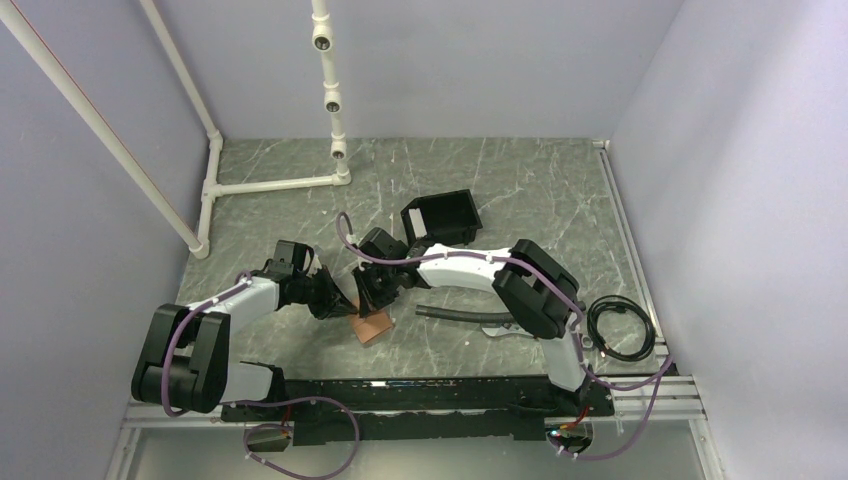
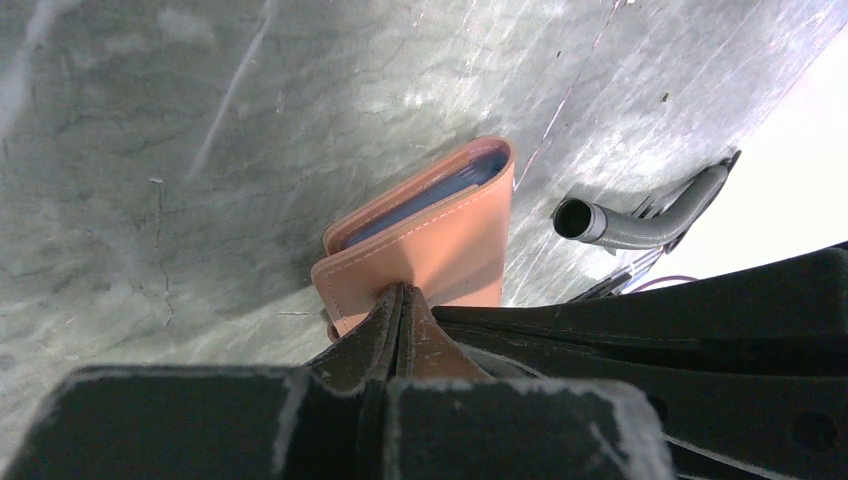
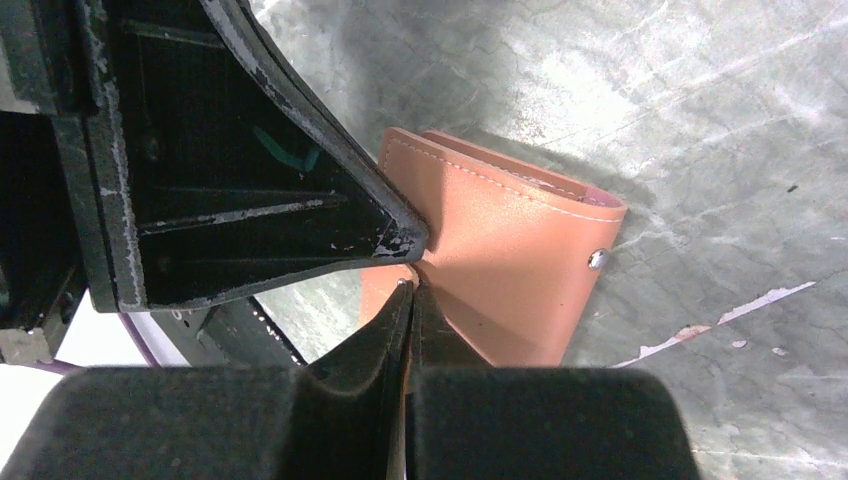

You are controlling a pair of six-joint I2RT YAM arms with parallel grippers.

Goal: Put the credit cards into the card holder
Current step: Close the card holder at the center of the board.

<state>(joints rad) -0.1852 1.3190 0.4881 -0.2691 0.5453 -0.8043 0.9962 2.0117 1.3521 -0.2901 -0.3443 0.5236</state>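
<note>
The tan leather card holder (image 1: 372, 326) lies between my two grippers at the table's middle front. In the left wrist view the card holder (image 2: 455, 245) is folded nearly shut, and dark blue credit card edges (image 2: 425, 203) show inside the fold. My left gripper (image 2: 402, 290) is shut on the near leather flap. In the right wrist view my right gripper (image 3: 408, 283) is shut on the card holder's (image 3: 510, 270) edge, with the left gripper's black fingers (image 3: 300, 170) beside it. From above, the left gripper (image 1: 345, 300) and right gripper (image 1: 376, 297) meet over it.
A black plastic box (image 1: 440, 217) stands behind the grippers. A black corrugated hose (image 1: 465, 315) lies to the right, also in the left wrist view (image 2: 640, 225). A coiled black cable (image 1: 620, 328) lies far right. A white pipe frame (image 1: 270, 185) stands at back left.
</note>
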